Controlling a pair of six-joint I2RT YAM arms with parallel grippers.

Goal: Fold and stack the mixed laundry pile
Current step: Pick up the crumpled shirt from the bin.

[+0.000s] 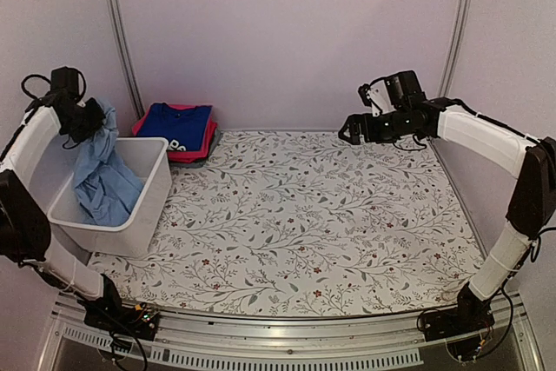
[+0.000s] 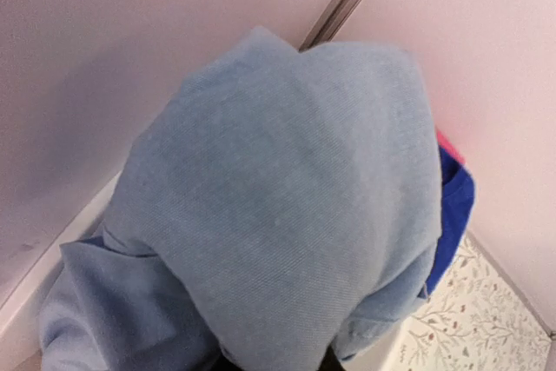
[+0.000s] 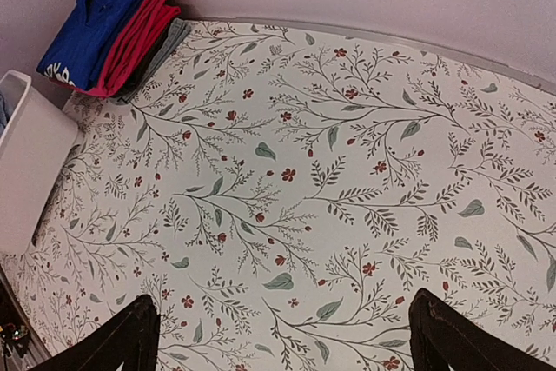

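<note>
My left gripper (image 1: pixel 87 119) is shut on the large pale-blue shirt (image 1: pixel 104 175) and holds it up over the white basket (image 1: pixel 152 215); the shirt's lower part hangs inside the basket. In the left wrist view the shirt (image 2: pixel 278 215) fills the frame and hides the fingers. A folded stack lies at the back left: the blue item with white print (image 1: pixel 178 123) on top of the pink-red garment (image 1: pixel 206 139). Both show in the right wrist view (image 3: pixel 87 28) (image 3: pixel 139 28). Royal-blue trousers are not in view. My right gripper (image 1: pixel 350 132) (image 3: pixel 282 336) is open and empty, high above the table.
The floral tablecloth (image 1: pixel 321 215) covers the table. A grey folded cloth (image 3: pixel 165 45) lies under the stack. The basket stands at the left edge (image 3: pixel 26 171). Walls close off the back and both sides, with metal posts (image 1: pixel 117 32) in the corners.
</note>
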